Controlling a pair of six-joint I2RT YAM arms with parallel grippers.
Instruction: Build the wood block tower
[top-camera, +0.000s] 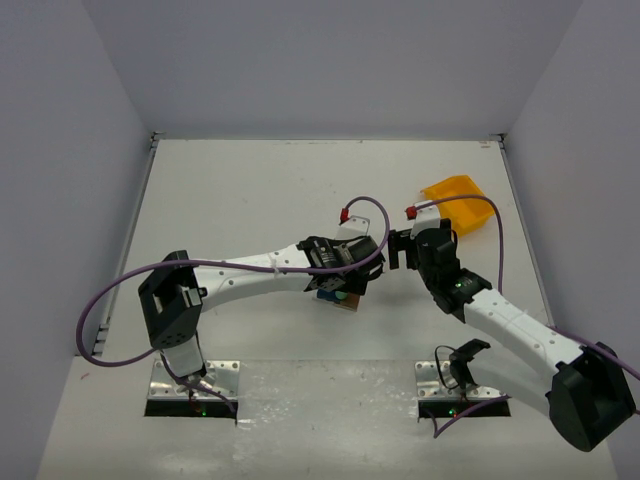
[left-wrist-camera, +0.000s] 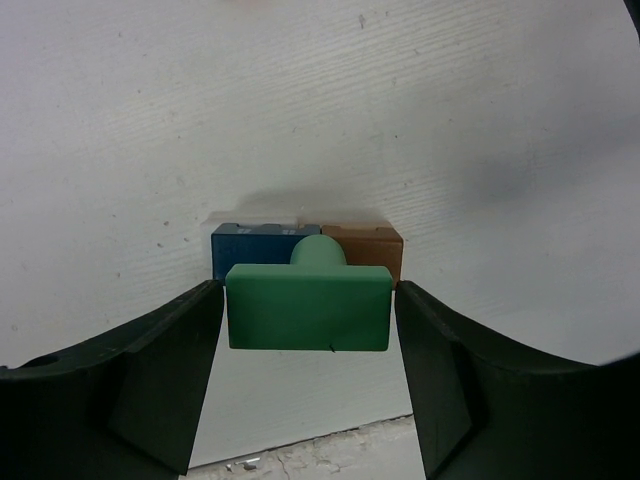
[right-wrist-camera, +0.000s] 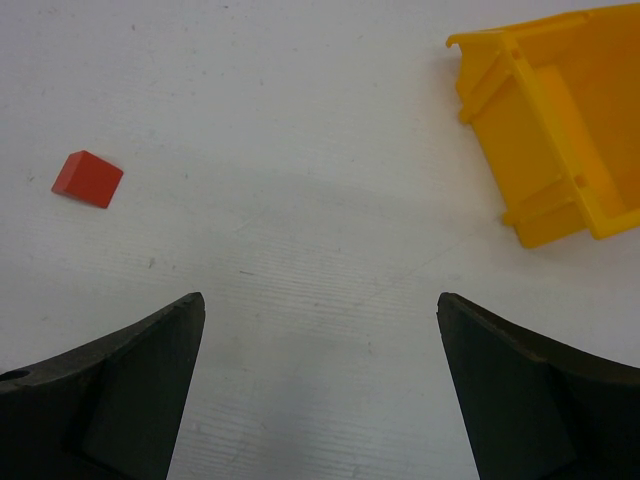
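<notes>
Left gripper (left-wrist-camera: 310, 335) lets go of the mint green block (left-wrist-camera: 308, 305), probably light, rigid and slick, at its flat ends, over blue block (left-wrist-camera: 250, 245) and brown block (left-wrist-camera: 365, 245); right gripper (right-wrist-camera: 320, 330) spread wide, empty.

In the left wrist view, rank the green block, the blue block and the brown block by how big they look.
1. green block: largest, though it is also nearest the camera.
2. blue block and brown block: they look alike and both are partly hidden behind the green one, so they are not ranked.
</notes>
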